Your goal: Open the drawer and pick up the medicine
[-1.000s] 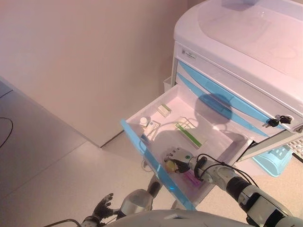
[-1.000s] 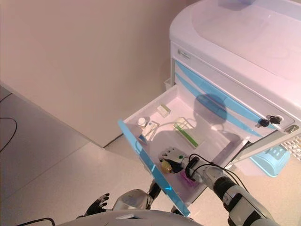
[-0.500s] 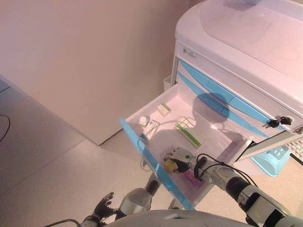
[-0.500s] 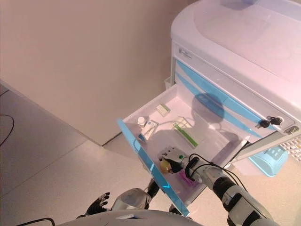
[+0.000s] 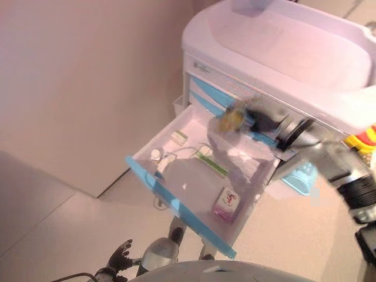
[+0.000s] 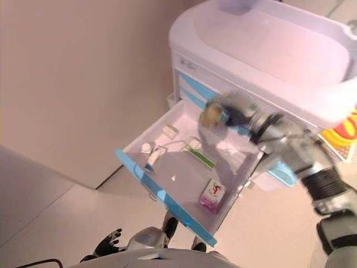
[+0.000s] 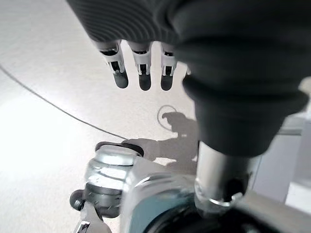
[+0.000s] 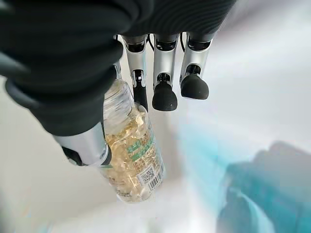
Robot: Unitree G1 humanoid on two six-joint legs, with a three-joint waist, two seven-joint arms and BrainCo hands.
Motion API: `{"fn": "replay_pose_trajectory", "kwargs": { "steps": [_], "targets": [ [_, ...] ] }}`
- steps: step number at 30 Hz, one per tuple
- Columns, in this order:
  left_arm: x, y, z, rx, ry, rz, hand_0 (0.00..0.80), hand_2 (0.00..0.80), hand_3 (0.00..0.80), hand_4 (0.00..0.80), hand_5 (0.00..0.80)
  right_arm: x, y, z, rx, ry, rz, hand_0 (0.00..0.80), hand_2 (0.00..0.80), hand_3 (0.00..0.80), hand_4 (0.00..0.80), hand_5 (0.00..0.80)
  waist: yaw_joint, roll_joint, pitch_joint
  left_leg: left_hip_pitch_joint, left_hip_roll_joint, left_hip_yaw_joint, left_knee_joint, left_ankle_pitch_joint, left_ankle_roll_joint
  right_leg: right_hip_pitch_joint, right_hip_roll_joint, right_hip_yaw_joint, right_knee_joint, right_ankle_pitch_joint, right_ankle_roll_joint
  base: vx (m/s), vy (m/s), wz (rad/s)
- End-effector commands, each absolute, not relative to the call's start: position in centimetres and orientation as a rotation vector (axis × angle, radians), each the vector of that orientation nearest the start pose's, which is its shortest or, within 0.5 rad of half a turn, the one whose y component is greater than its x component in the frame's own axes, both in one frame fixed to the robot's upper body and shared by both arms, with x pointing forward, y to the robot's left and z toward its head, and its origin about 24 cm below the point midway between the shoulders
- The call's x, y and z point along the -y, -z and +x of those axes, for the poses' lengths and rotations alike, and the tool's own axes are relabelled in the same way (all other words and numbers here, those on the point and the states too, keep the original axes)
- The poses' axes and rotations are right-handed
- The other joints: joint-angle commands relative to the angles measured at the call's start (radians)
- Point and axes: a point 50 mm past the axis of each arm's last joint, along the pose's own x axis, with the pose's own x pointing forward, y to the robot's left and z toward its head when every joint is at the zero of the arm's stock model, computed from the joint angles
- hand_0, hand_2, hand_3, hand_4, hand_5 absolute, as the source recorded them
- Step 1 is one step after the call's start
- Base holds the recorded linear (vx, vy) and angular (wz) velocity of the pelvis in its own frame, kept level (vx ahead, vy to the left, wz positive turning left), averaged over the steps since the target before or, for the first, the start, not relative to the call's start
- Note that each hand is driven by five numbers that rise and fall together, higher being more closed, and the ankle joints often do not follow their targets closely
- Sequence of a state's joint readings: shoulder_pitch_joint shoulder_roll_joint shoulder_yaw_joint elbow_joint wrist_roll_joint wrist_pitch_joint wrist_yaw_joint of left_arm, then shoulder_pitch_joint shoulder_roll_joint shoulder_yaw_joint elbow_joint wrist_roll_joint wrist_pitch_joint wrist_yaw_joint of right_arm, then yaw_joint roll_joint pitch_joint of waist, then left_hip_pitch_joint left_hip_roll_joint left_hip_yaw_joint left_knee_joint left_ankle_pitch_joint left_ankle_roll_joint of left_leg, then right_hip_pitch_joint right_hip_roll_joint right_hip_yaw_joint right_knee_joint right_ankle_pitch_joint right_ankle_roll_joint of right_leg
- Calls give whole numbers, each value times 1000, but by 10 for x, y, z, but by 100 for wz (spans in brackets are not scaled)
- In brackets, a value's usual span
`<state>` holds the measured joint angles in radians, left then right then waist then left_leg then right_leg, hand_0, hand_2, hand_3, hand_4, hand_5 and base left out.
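— What do we have in our right hand point(image 8: 92, 87)?

— A clear medicine bottle point(image 8: 130, 155) full of pale yellow capsules, with a printed label and a barcode. Our thumb and one finger are curled round it and pinch it near the neck; the other fingers point(image 8: 164, 97) hang bent beside it and do not seem to touch it.

— And where is that hand?

— In the head views we see it lifted above the open drawer point(image 6: 167, 192), in front of the medical cart point(image 6: 268, 50) with its blue-striped drawer fronts. It is blurred there, but the yellow of the bottle point(image 6: 212, 114) shows at the hand's end, well clear of the drawer floor.

— What lies in the drawer?

— A pink and white box point(image 6: 211, 194) near the blue front edge on the right side. A long green and white box point(image 6: 199, 154) lies nearer the middle. At the left end there is a small white bottle point(image 6: 146, 147), a white and blue box point(image 6: 155, 156) just beside it, and a small pale box point(image 6: 170, 131) further back.

— And our left hand point(image 7: 141, 63)?

— It hangs low over the pale floor point(image 7: 43, 111), fingers loosely straight and apart, touching nothing. We also see it at the bottom of the left eye view point(image 5: 119, 256).

— Anything by the cart?

— A light blue basket point(image 5: 301, 175) hangs on its side past the drawer.
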<state>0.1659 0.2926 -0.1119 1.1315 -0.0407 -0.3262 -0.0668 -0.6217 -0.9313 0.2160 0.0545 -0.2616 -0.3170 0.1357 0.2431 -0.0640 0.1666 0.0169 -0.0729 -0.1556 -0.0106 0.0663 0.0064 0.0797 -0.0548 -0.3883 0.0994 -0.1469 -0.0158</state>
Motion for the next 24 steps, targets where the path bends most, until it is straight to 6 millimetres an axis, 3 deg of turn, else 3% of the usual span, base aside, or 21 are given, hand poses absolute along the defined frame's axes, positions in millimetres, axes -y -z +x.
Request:
{"fn": "replay_pose_trajectory", "kwargs": {
  "steps": [1, 2, 5, 11, 24],
  "targets": [
    [-255, 148, 65, -997, -30, 232, 0, 0, 0, 0, 0, 220, -322, 300, 855, -73, -1020, 800, 800, 800, 800, 800, -2, 4, -69, 21, -19, 17, -27, -81, -7, -3, -36, 21, 8, 35, 82, 74, 37, -27],
    [-257, 148, 65, -999, -30, 230, 0, 0, 0, 0, 0, 233, -339, 298, 864, 3, -935, 800, 800, 800, 800, 800, -6, 3, -74, 24, -19, 23, -26, -85, -7, -3, -35, 25, 10, 33, 82, 67, 31, -15],
    [-265, 146, 64, -1011, -19, 232, 0, 0, 0, 0, 0, 263, -365, 295, 843, 175, -857, 800, 800, 800, 800, 800, -14, 1, -85, 27, -19, 37, -20, -91, -7, -1, -35, 30, 8, 33, 81, 64, 33, -3],
    [-279, 142, 68, -1053, -6, 243, 0, 0, 0, 0, 0, 314, -378, 306, 649, 388, -864, 800, 800, 800, 800, 800, -13, -5, -88, 38, -19, 57, -8, -108, -1, 8, -35, 43, 3, 27, 75, 69, 25, -2],
    [-282, 140, 73, -1061, 8, 257, 0, 0, 0, 0, 0, 342, -377, 334, 294, 486, -1083, 800, 800, 800, 800, 800, 38, -17, -46, 26, -28, 37, 7, -114, 4, 9, -40, 22, -3, 28, 67, 48, 21, 3]
  ]
}}
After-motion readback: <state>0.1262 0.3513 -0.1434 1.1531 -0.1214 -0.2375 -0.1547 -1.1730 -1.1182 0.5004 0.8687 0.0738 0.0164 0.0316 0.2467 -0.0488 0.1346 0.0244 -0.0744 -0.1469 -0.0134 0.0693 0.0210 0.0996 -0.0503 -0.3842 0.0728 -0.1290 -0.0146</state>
